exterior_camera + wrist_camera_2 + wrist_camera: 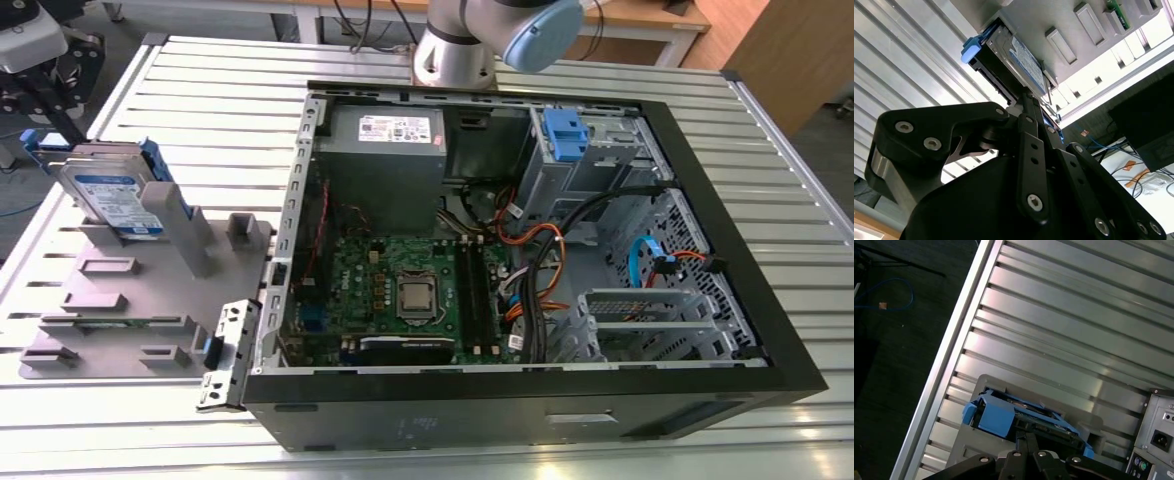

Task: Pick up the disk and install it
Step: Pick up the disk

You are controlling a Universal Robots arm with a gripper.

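Just past the fingers [1019,446] (upright): disk [999,417]

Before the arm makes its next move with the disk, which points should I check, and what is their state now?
1. Disk stands on edge in the grey holder, against the post: ok.
2. End effector close to the disk: ok.
3. Disk straight ahead in both wrist views: ok.
4. Grip on the disk: cannot tell.
5. Computer case open on top: ok.
6. Cables clear of the drive cage: cannot tell.
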